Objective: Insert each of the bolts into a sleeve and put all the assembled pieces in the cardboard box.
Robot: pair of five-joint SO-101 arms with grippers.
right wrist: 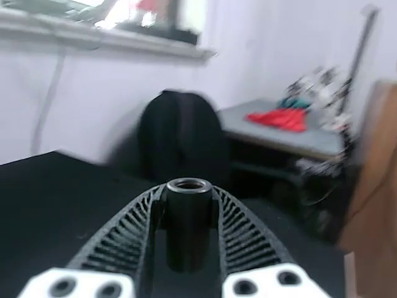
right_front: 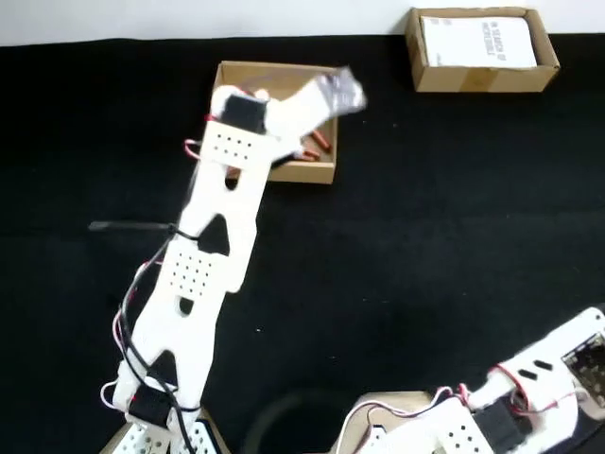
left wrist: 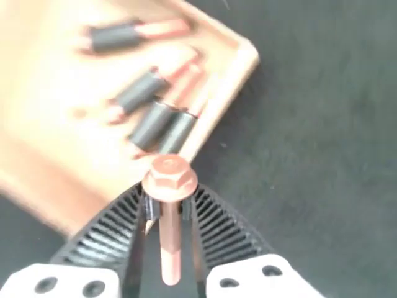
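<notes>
My left gripper (left wrist: 169,198) is shut on a copper bolt (left wrist: 170,181), its hex head at the fingertips and its shank lying back between the fingers. It hangs over the near corner of the cardboard box (left wrist: 231,69), where several bolts in black sleeves (left wrist: 155,118) lie. In the high view this gripper (right_front: 337,92) sits above the box (right_front: 310,173) at the back middle, with red-brown pieces (right_front: 318,142) showing inside. My right gripper (right wrist: 188,194) is shut on a black sleeve (right wrist: 187,217), open end outward, raised and facing the room beyond the table.
A second cardboard box (right_front: 480,74) with a white sheet in it stands at the back right. The right arm (right_front: 529,378) is folded at the front right corner. A black mat (right_front: 425,218) covers the table.
</notes>
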